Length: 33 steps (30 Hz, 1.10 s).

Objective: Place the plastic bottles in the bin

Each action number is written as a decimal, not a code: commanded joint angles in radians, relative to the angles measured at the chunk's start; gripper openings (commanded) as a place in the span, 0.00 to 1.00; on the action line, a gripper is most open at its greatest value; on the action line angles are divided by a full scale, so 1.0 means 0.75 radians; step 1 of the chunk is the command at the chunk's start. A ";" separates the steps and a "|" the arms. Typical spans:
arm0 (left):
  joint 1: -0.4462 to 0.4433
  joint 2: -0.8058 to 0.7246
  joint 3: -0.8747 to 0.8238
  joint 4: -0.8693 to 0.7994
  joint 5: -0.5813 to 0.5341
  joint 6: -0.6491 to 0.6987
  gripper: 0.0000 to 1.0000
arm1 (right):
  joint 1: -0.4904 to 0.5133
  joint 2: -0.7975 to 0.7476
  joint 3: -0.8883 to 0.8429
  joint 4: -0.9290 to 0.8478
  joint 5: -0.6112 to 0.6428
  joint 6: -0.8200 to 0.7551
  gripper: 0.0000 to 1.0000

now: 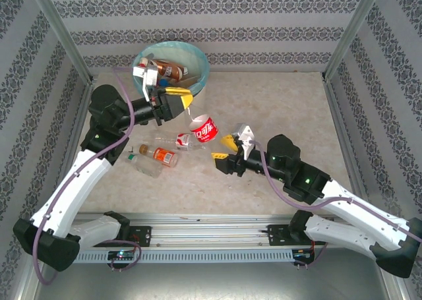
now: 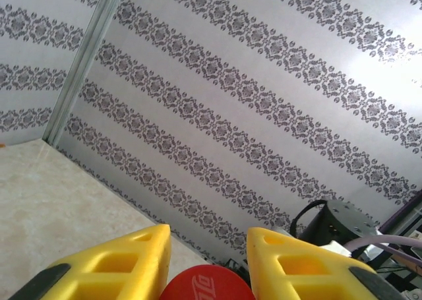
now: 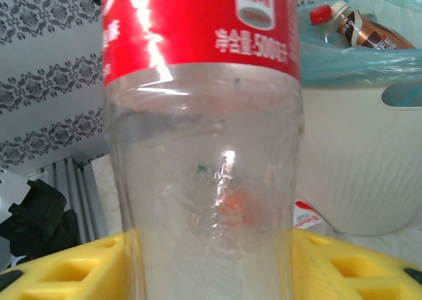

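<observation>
- Near the middle of the table (image 1: pixel 277 109), between the two grippers: a red bottle (image 1: pixel 206 130).
- Clear and see-through at the bottom end (image 3: pixel 204 168), with a wide red label and white letters higher up.
- On top, a round red cap (image 2: pixel 208 285).
- At 11 o'clock from the red bottle: the left gripper (image 1: pixel 186 102), at the cap end.
- Left gripper (image 2: pixel 208 234) closing on the red bottle, yellow fingers (image 2: pixel 125 260) on both sides of the cap.
- At 4 o'clock from the red bottle: the right gripper (image 1: pixel 223 148).
- Clear end of the red bottle between the yellow fingers (image 3: pixel 72 267) of the right gripper (image 3: pixel 211 247); cannot tell if squeezing or loose.
- At 12 o'clock on the table: the bin (image 1: pixel 203 61), round and cream-white (image 3: pixel 356 155).
- Over its rim, a light blue-green bag (image 3: pixel 336 56).
- Inside the bin: a brown bottle (image 1: pixel 168 69) with a whitish cap, lying on its side (image 3: pixel 362 28).
- At 8 o'clock from the red bottle, just beside it: a small red-white bottle (image 1: pixel 186 140), lying down.
- Farther out at 8 o'clock: an orange bottle (image 1: pixel 163 155), lying down.
- Just beside that: a clear bottle (image 1: pixel 148 166), lying down too.
</observation>
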 commanded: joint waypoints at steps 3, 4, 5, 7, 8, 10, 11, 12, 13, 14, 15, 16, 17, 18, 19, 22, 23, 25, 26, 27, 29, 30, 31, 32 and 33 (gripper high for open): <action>-0.015 -0.111 0.048 -0.147 -0.198 0.252 0.00 | 0.004 0.083 0.070 0.058 0.003 0.071 0.81; -0.012 -0.103 0.082 -0.186 -0.260 0.271 0.00 | 0.021 0.089 0.062 0.074 0.031 0.065 0.97; -0.012 -0.090 0.126 -0.228 -0.311 0.278 0.00 | 0.046 0.090 0.051 0.091 0.103 0.066 0.98; -0.010 -0.052 0.232 -0.312 -0.405 0.290 0.00 | 0.093 0.091 0.057 0.078 0.337 0.097 0.98; -0.010 -0.047 0.258 -0.324 -0.440 0.297 0.00 | 0.099 0.090 0.067 0.071 0.383 0.106 0.98; -0.010 -0.052 0.282 -0.289 -0.535 0.316 0.00 | 0.102 0.087 0.093 0.036 0.463 0.093 0.98; -0.011 -0.053 0.294 -0.286 -0.589 0.330 0.00 | 0.102 0.083 0.105 0.008 0.505 0.076 0.98; -0.011 -0.052 0.317 -0.305 -0.656 0.365 0.00 | 0.102 0.079 0.119 -0.027 0.557 0.051 0.98; -0.010 -0.054 0.347 -0.346 -0.731 0.412 0.00 | 0.102 0.070 0.127 -0.056 0.610 0.034 0.98; -0.010 -0.063 0.366 -0.381 -0.811 0.450 0.00 | 0.101 0.055 0.125 -0.068 0.657 0.022 0.98; -0.010 -0.078 0.378 -0.405 -0.896 0.497 0.00 | 0.100 0.039 0.113 -0.069 0.699 0.007 0.98; -0.011 -0.100 0.371 -0.403 -0.962 0.540 0.00 | 0.099 0.018 0.096 -0.061 0.734 -0.003 0.98; -0.011 -0.118 0.364 -0.398 -1.020 0.577 0.00 | 0.095 0.002 0.076 -0.047 0.754 -0.008 0.98; -0.011 -0.130 0.363 -0.405 -1.083 0.610 0.00 | 0.086 -0.019 0.048 -0.025 0.767 -0.012 0.98; -0.011 -0.137 0.369 -0.419 -1.130 0.643 0.00 | 0.077 -0.032 0.023 0.000 0.777 -0.009 0.98; -0.011 -0.127 0.403 -0.435 -1.197 0.685 0.00 | 0.050 -0.046 -0.016 0.014 0.878 0.043 0.98; -0.011 -0.124 0.408 -0.424 -1.197 0.690 0.00 | 0.044 -0.046 -0.016 -0.003 0.919 0.062 0.98; -0.010 -0.112 0.412 -0.395 -1.196 0.685 0.00 | 0.035 -0.049 -0.022 -0.027 0.979 0.077 0.98; -0.011 -0.104 0.410 -0.383 -1.196 0.683 0.00 | 0.034 -0.052 -0.028 -0.028 0.988 0.077 0.98; -0.010 -0.092 0.406 -0.367 -1.196 0.680 0.00 | 0.029 -0.059 -0.037 -0.026 0.989 0.077 0.98; -0.010 -0.059 0.403 -0.333 -1.191 0.691 0.00 | 0.023 -0.068 -0.049 -0.023 0.970 0.081 0.98; -0.010 -0.033 0.413 -0.323 -1.172 0.717 0.00 | 0.022 -0.072 -0.050 -0.023 0.953 0.081 0.98; -0.010 -0.003 0.429 -0.314 -1.151 0.741 0.00 | 0.022 -0.077 -0.046 -0.032 0.938 0.085 0.98; -0.011 0.029 0.442 -0.304 -1.142 0.750 0.00 | 0.022 -0.079 -0.043 -0.045 0.928 0.090 0.98; -0.010 0.067 0.462 -0.297 -1.134 0.753 0.00 | 0.022 -0.086 -0.040 -0.057 0.923 0.103 0.98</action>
